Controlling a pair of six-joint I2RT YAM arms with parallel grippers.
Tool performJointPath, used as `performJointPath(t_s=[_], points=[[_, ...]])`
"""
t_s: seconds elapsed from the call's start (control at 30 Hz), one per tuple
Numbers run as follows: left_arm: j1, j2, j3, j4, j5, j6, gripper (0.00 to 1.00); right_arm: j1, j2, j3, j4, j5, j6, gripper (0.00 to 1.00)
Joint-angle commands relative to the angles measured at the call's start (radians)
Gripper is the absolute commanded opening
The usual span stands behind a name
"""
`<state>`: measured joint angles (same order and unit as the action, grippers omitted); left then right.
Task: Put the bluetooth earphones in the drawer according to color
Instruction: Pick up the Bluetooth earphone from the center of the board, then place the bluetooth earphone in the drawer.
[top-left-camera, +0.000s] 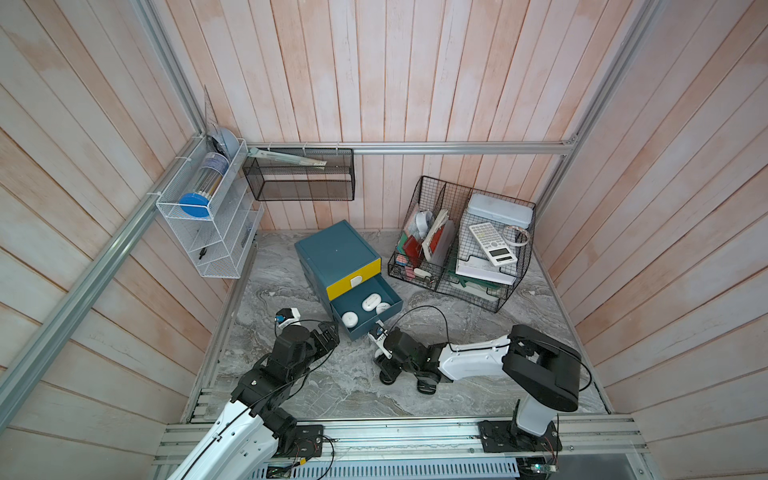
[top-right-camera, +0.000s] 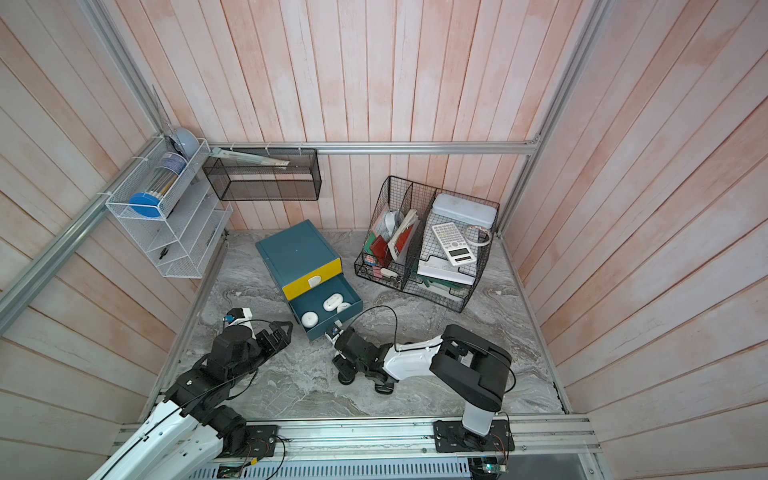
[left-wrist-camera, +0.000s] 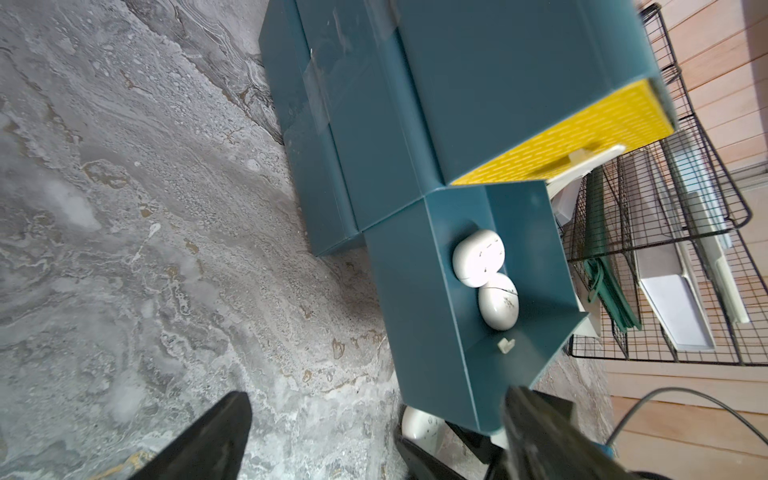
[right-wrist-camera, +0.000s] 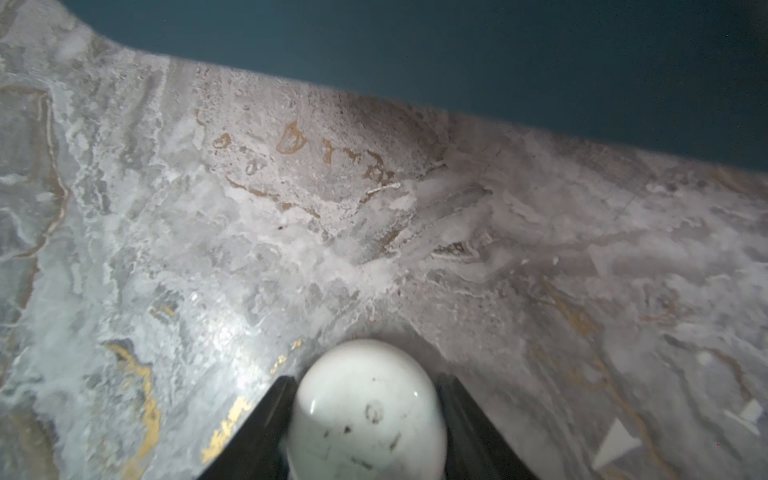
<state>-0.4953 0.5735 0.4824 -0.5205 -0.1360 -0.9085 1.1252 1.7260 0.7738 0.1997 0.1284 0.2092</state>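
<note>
Currently, the right hand (right-wrist-camera: 365, 380) sits low over the counter (top-left-camera: 353, 399), just in front of the chest of drawers (top-left-camera: 338, 253). Its fingers press against both sides of one white earphone case (right-wrist-camera: 365, 419). The middle drawer (top-left-camera: 361, 329) stands pulled out, with three white cases (top-left-camera: 371, 301) inside. The left hand (top-left-camera: 330, 332) hovers beside that drawer, spread wide and empty.

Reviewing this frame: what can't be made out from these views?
- The yellow drawer: shut, so its contents are unseen in both top views.
- The right gripper: the full shape of the white case it holds. The right wrist view is blurred and cut off by its bottom edge. In both top views the arm hides the tips.
- The calculator: key labels too small in both top views.
</note>
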Motion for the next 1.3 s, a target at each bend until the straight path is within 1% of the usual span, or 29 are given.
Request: performJointPath(t_s=[0.0, 0.17, 0.27, 0.33, 0.43, 0.53, 0.73, 0.93, 1.03, 1.1, 1.13, 1.23, 1.27], points=[[0.006, -0.012, 0.017, -0.018, -0.017, 0.017, 1.0, 0.005, -0.071, -0.005, -0.019, -0.012, 0.012, 0.39], [0.006, -0.027, 0.023, -0.036, -0.044, 0.016, 1.0, 0.005, -0.166, 0.017, -0.042, -0.032, 0.006, 0.39], [0.007, -0.037, 0.031, -0.048, -0.066, 0.016, 1.0, 0.005, -0.219, 0.047, -0.044, -0.003, 0.018, 0.38], [0.007, -0.04, 0.036, -0.054, -0.077, 0.017, 1.0, 0.003, -0.247, 0.056, -0.008, 0.028, 0.04, 0.37], [0.009, -0.046, 0.045, -0.065, -0.092, 0.019, 1.0, -0.011, -0.268, 0.068, 0.063, 0.02, 0.024, 0.38], [0.008, -0.051, 0.05, -0.073, -0.1, 0.019, 1.0, -0.046, -0.245, 0.134, 0.048, -0.029, 0.03, 0.37], [0.008, -0.052, 0.054, -0.074, -0.103, 0.019, 1.0, -0.119, -0.138, 0.284, -0.008, -0.099, 0.033, 0.37], [0.008, -0.046, 0.065, -0.077, -0.113, 0.022, 1.0, -0.152, -0.019, 0.413, -0.045, -0.165, 0.032, 0.39], [0.008, -0.04, 0.07, -0.081, -0.113, 0.023, 1.0, -0.162, 0.03, 0.46, -0.057, -0.211, 0.043, 0.45], [0.008, -0.036, 0.075, -0.08, -0.114, 0.025, 1.0, -0.164, 0.053, 0.482, -0.067, -0.223, 0.047, 0.59], [0.008, -0.032, 0.077, -0.081, -0.114, 0.025, 1.0, -0.163, 0.061, 0.495, -0.077, -0.225, 0.05, 0.64], [0.008, -0.018, 0.091, -0.078, -0.116, 0.029, 1.0, -0.164, 0.062, 0.513, -0.105, -0.22, 0.062, 0.7], [0.008, -0.012, 0.099, -0.077, -0.117, 0.032, 1.0, -0.166, 0.056, 0.513, -0.11, -0.219, 0.068, 0.71]])
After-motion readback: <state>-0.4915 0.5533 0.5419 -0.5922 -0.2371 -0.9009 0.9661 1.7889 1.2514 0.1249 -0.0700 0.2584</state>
